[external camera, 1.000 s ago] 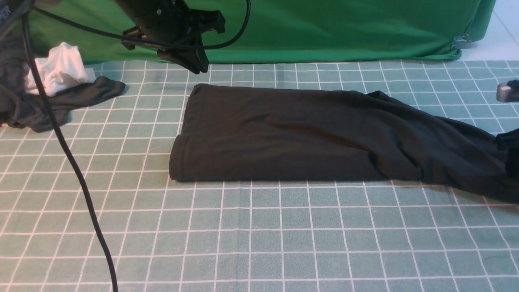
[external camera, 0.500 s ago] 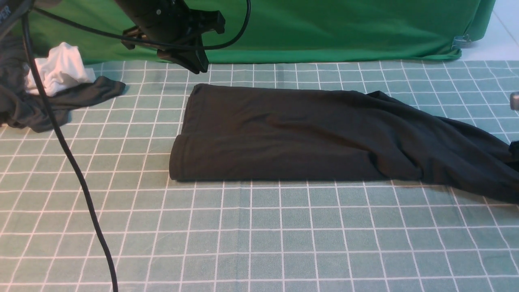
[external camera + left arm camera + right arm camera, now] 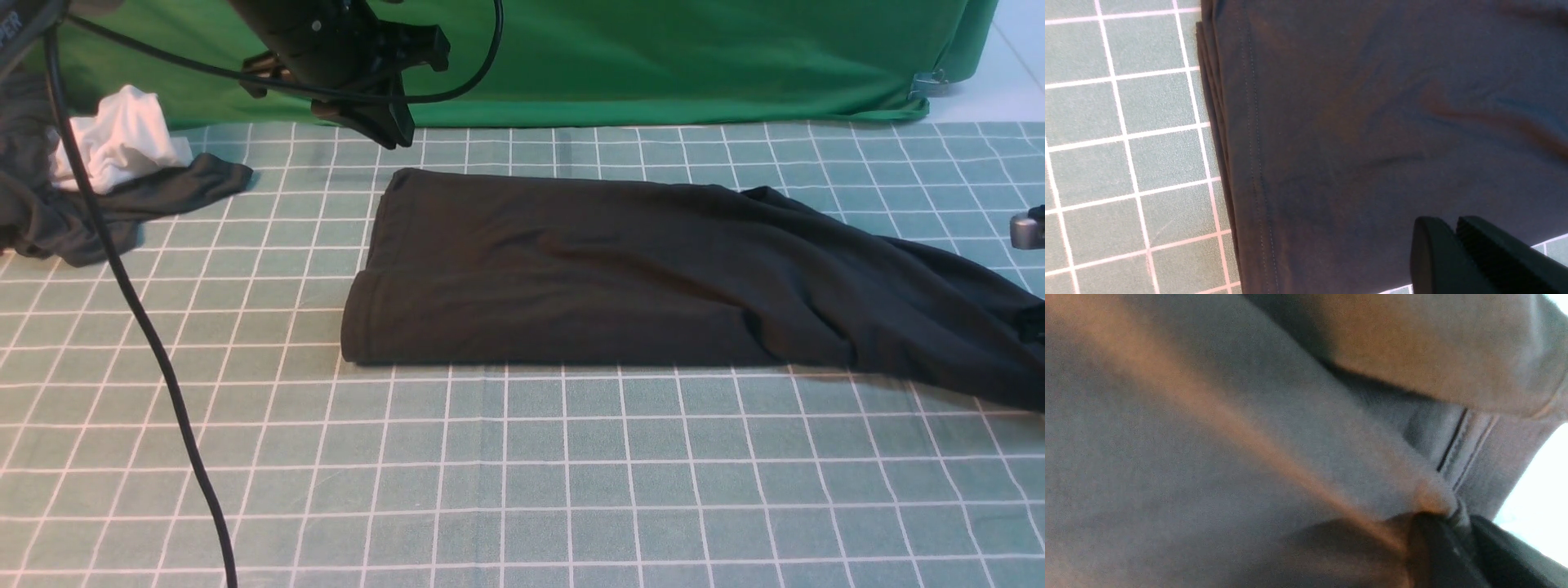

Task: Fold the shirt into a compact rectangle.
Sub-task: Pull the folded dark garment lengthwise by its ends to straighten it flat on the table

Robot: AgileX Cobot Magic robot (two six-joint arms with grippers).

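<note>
The black shirt lies on the checked table as a long band, with a neat folded edge at its left end and a crumpled right end that runs off the frame. My left gripper hangs shut and empty above the shirt's far left corner. In the left wrist view its fingertips meet over the shirt, near the hem. My right gripper is shut on a pinch of the shirt at its right end. Only a silver part and some black parts of that arm show in the front view.
A dark grey garment with a white cloth on it lies at the back left. A black cable hangs down across the left side. A green backdrop closes off the far edge of the table.
My right gripper has closed on the shirt's right end, and the cloth there has shifted a little. My left gripper has hardly moved.
</note>
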